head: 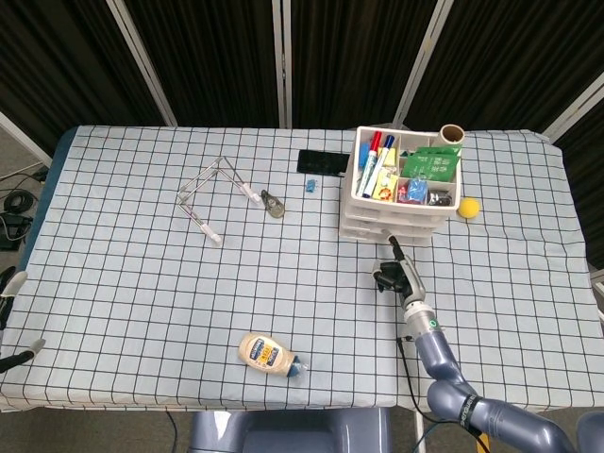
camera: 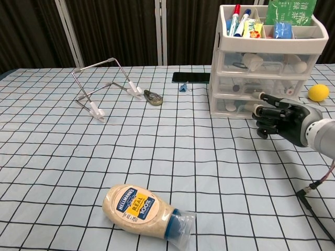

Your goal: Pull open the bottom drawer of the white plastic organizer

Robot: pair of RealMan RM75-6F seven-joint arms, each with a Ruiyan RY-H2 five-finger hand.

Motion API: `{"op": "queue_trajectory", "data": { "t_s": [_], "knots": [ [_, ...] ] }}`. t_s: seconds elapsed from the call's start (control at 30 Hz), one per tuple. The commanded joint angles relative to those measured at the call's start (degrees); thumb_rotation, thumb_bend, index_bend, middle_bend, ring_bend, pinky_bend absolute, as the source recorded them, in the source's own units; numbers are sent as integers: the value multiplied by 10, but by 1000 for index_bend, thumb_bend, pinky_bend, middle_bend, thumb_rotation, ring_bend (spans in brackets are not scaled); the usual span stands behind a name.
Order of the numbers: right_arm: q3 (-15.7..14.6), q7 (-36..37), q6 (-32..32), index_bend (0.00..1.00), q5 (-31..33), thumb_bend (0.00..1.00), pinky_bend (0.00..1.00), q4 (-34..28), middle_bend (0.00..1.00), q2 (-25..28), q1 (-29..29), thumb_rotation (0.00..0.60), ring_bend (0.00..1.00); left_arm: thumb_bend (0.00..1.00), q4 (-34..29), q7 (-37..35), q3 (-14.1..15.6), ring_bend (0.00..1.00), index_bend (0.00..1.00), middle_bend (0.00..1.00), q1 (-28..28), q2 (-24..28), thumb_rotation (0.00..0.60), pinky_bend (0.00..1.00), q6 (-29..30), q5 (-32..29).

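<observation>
Lab setup: checkered tablecloth ringed by black curtains

The right hand reaches forward at the end of a low, outstretched right arm, just above the table. Its dark fingers are partly curled and apart, holding nothing, with 2 light-tipped fingers pointing ahead. The left hand barely shows at the head view's left edge.

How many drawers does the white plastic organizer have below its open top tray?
3 in the white plastic organizer: top drawer, middle drawer, bottom drawer, which the right hand partly covers in the chest view.
</observation>
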Motion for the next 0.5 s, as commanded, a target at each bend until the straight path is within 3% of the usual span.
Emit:
{"op": "queue_trajectory", "data": {
  "t_s": [0.03, 0.5],
  "knots": [
    [6, 2, -2, 27, -3, 601, 799, 5, 931, -3, 0, 600, 929, 0, 0, 0, 0, 0, 0, 0, -1, 0, 600, 0, -1, 0],
    [25, 6, -24, 53, -7, 601, 799, 22, 931, -14, 5, 600, 930, 0, -1, -1, 3, 0, 0, 0, -5, 2, 600, 0, -13, -3]
  ]
}}
